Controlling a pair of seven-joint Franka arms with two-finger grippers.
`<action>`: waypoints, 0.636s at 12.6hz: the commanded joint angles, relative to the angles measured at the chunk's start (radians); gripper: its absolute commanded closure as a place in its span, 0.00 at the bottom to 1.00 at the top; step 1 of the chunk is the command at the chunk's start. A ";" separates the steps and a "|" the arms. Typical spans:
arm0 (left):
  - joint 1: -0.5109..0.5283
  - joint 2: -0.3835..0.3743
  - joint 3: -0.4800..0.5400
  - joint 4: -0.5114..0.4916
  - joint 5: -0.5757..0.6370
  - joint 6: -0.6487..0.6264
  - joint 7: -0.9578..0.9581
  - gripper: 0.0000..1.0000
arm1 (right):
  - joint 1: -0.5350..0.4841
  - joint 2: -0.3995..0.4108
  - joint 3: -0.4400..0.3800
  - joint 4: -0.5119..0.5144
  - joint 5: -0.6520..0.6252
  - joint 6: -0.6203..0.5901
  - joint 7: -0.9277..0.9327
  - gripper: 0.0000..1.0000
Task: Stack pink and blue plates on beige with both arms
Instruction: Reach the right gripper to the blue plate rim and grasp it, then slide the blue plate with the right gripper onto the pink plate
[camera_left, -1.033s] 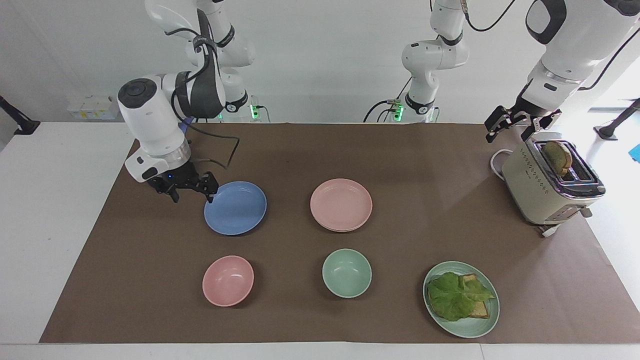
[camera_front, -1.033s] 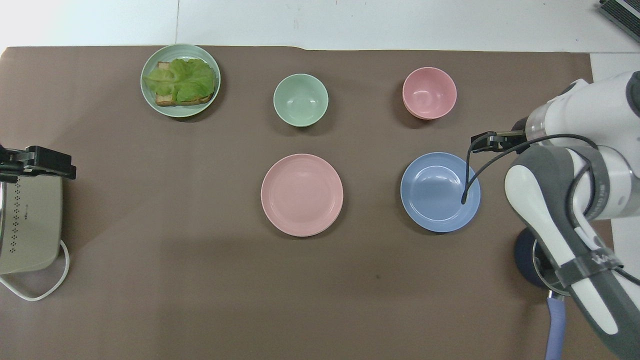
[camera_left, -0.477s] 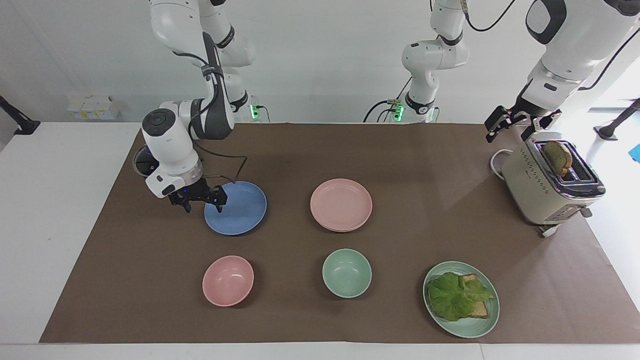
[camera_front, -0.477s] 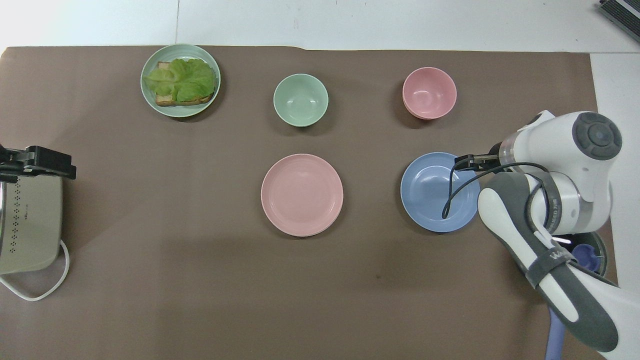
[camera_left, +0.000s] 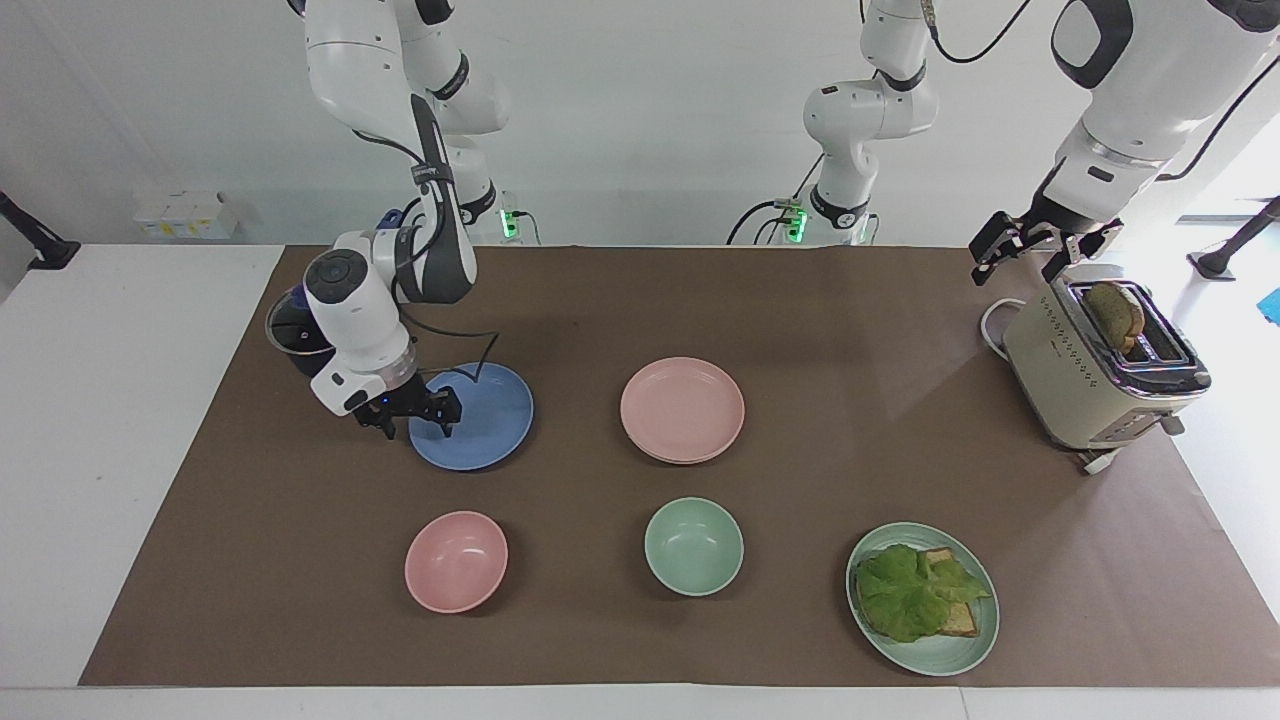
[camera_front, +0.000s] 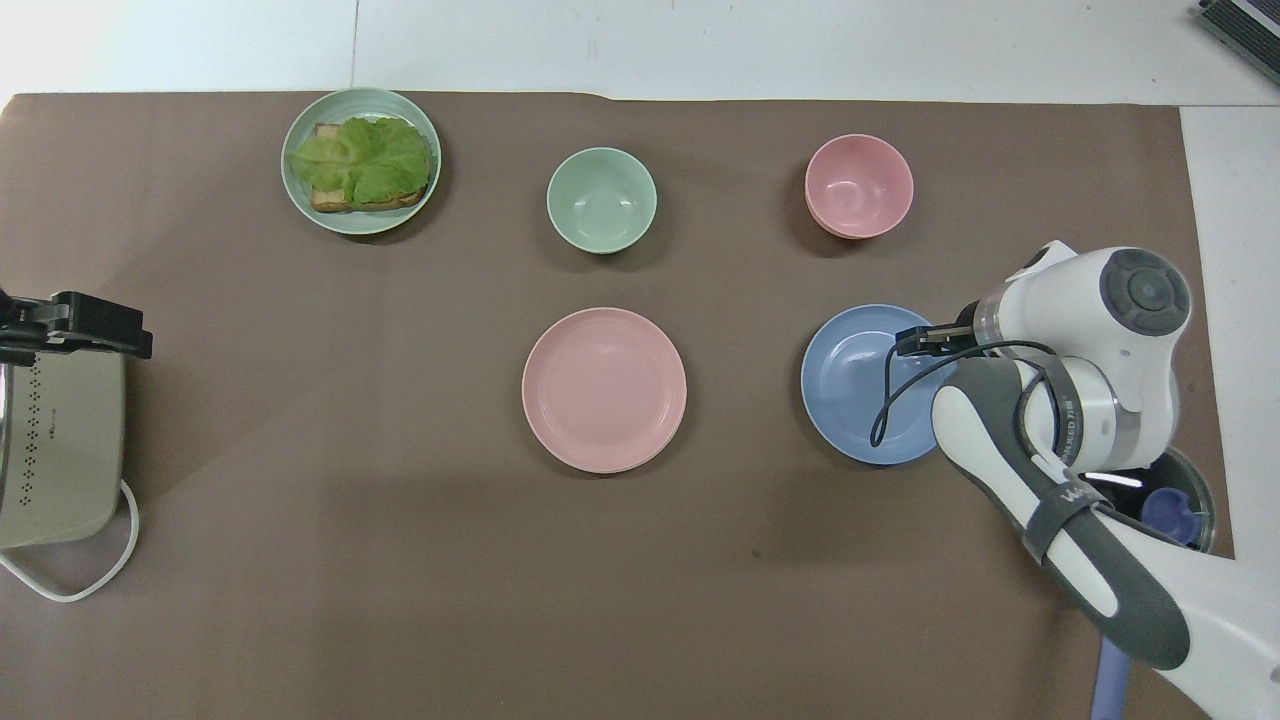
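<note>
My right tool (camera_left: 412, 418) straddles rim of round glossy blue plate (camera_left: 480, 415) at nine o'clock, fingers apart, not clamped. Pink plate (camera_left: 682, 408) lies at plate's three o'clock. My left tool (camera_left: 1030, 250) unclenched over toaster (camera_left: 1090, 375).

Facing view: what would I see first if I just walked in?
Probably the right gripper, low at the rim of the blue plate at the right arm's end of the table. Beside it sits the pink plate, stacked on another plate. The left gripper waits above the toaster.
</note>
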 joint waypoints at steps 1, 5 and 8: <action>0.010 -0.002 -0.007 0.014 0.012 -0.019 0.010 0.00 | -0.010 -0.011 0.002 -0.017 0.022 0.011 -0.039 0.45; 0.008 -0.002 -0.007 0.014 0.012 -0.019 0.010 0.00 | -0.010 -0.019 0.003 -0.031 0.022 -0.002 -0.043 0.78; 0.008 -0.002 -0.007 0.014 0.012 -0.019 0.010 0.00 | -0.011 -0.019 0.003 -0.031 0.028 -0.003 -0.056 0.81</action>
